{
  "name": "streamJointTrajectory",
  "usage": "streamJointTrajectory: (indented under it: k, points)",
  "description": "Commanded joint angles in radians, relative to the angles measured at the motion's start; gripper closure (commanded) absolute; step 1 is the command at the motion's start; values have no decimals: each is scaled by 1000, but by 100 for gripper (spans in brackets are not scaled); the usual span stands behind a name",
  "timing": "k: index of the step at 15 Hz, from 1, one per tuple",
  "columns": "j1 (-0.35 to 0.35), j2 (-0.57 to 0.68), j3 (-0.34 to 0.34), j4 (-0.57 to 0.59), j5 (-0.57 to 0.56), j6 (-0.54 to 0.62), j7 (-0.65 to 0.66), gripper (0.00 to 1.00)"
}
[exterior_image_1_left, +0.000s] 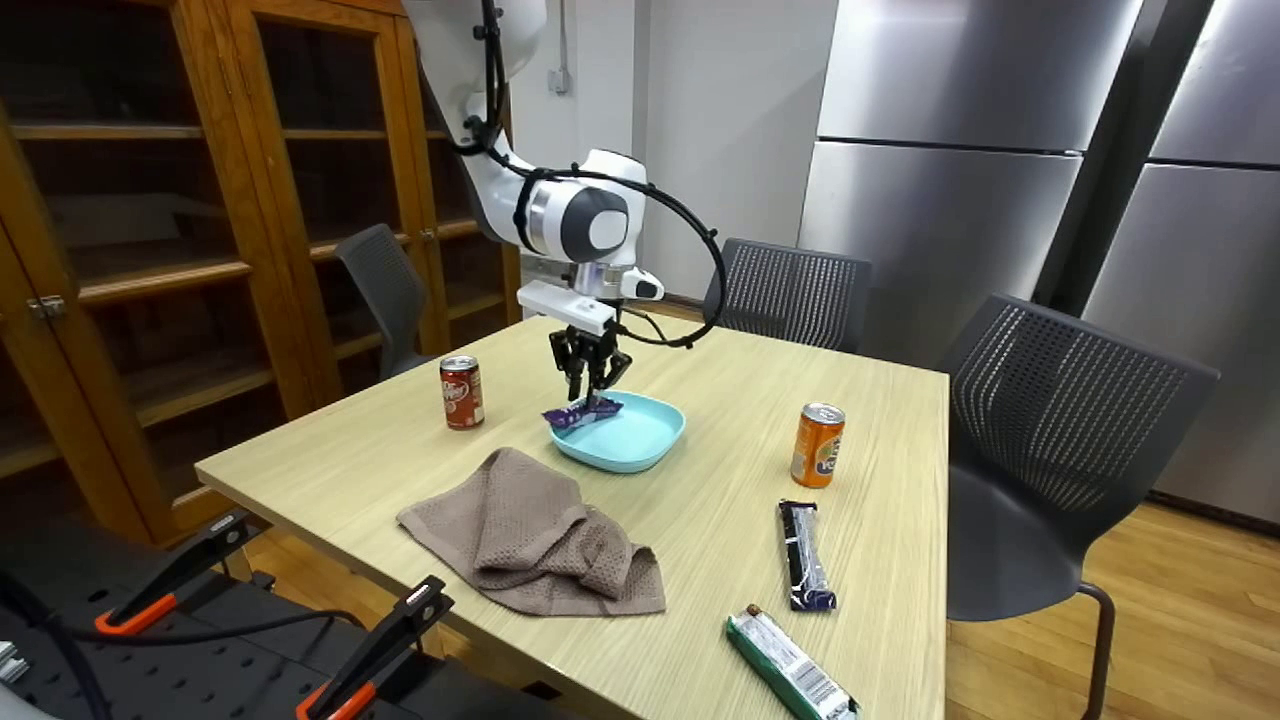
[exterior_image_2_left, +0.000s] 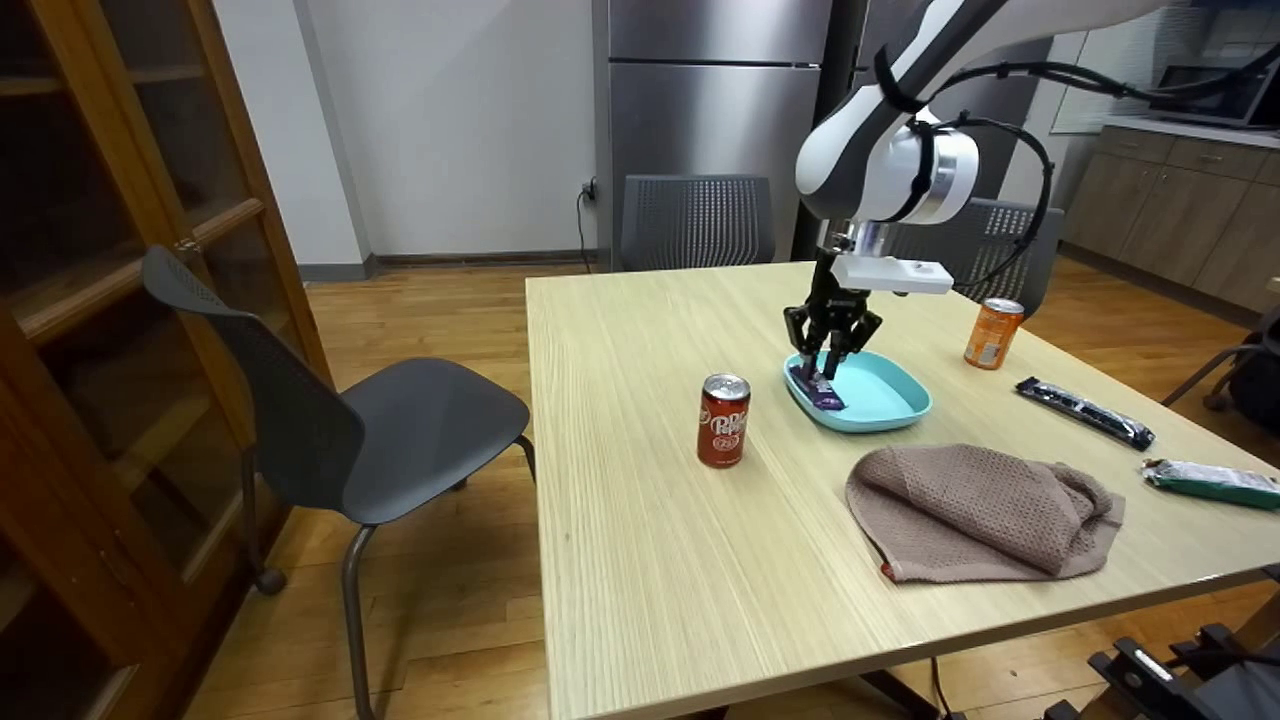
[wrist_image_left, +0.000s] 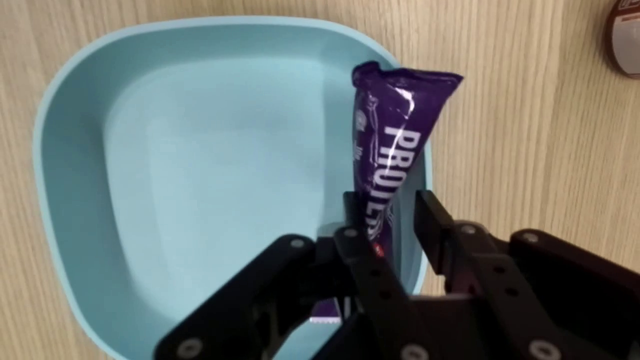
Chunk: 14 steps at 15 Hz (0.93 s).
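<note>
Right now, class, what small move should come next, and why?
Probably open the gripper slightly wider: in the wrist view one jaw looks close against the purple bar, with a gap beside the other, and one end of the bar reaches past the rim of the turquoise dish, so dragging could shift it.

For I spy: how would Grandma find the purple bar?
On the pale table, find the turquoise plate under the end effector. Along one side lies the purple bar, one end sticking out. Unlike the green bar and dark bar, it overlaps the plate.
</note>
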Motion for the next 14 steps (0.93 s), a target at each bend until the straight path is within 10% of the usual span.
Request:
streamJointTrajectory:
  k: [1, 6, 14]
  points:
    - [32, -89, -5, -64, -47, 16, 29, 34]
    - [102, -203, 6, -125, -139, -9, 6, 1]
    - [143, -259, 42, -161, -164, 5, 4, 0]
